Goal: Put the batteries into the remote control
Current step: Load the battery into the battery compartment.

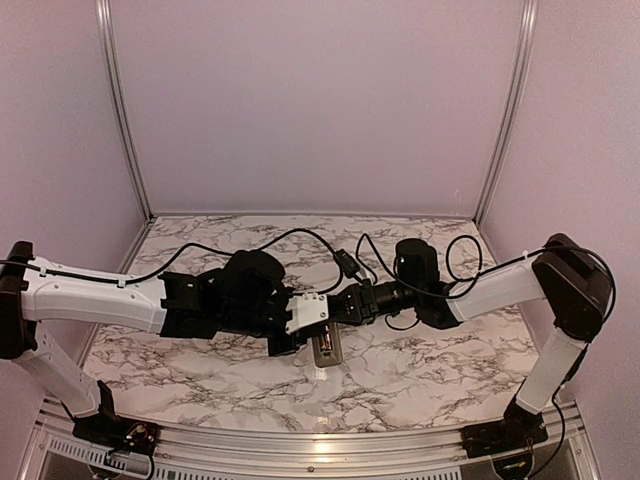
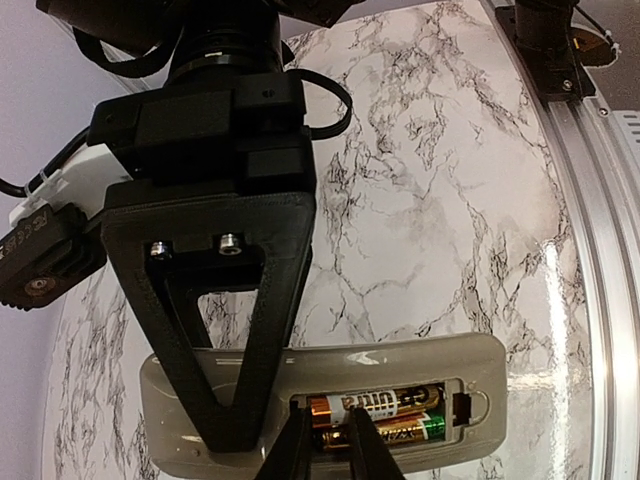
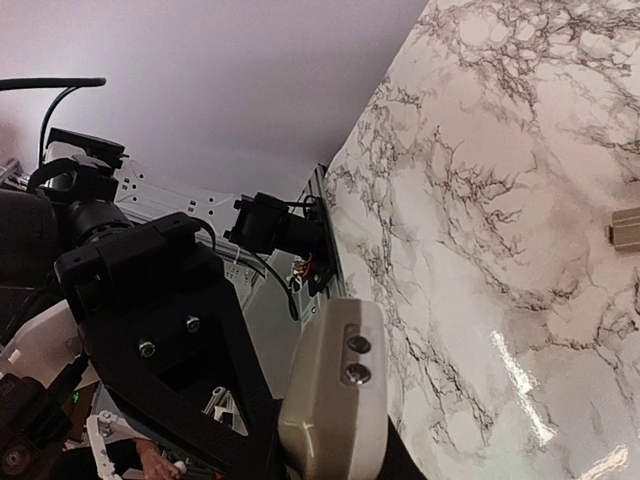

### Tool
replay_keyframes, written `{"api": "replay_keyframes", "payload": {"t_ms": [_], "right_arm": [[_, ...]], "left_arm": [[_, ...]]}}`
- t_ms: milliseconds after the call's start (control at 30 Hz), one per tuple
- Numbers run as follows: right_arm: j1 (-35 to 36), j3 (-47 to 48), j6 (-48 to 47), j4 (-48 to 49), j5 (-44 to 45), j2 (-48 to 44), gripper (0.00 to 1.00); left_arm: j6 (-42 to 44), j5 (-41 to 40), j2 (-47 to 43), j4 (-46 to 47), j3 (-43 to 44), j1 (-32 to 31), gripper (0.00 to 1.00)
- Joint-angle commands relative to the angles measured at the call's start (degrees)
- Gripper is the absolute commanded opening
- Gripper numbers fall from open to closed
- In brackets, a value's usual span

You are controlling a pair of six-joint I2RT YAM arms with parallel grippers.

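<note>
Meets at the middle of the marble tabletop (image 1: 200,350) from left and right. Clamps the remote control (image 2: 400,365) in the right end effector (image 1: 338,320), back upward, probably to steady it. Poises the left end effector (image 2: 328,445), narrow, at the batteries (image 2: 380,403) side by side in the open compartment (image 2: 458,405); cannot tell whether pinching one. Shows the compartment from the left wrist and the top; only from the right wrist, a small beige cover (image 3: 625,228), well apart.
</note>
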Motion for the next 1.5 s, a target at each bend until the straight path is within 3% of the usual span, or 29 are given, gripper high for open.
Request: {"api": "replay_keyframes", "payload": {"t_ms": [0, 700, 1167, 1467], "right_arm": [[0.76, 1.63, 0.48, 4.75, -1.07, -1.21, 0.0], [0.78, 0.73, 4.89, 10.9, -2.12, -2.17, 0.0], [-2.48, -1.77, 10.16, 17.58, -2.47, -1.74, 0.0], [-6.71, -3.51, 6.53, 12.93, -0.91, -1.97, 0.0]], "left_arm": [[0.59, -1.62, 4.43, -6.0, 1.51, -1.14, 0.13], [3.04, -16.63, 10.74, -10.05, 4.01, -4.21, 0.09], [3.61, -11.25, 7.76, -9.38, 2.01, -5.04, 0.09], [-2.46, -10.16, 4.81, -5.43, 1.5, -4.34, 0.15]]}}
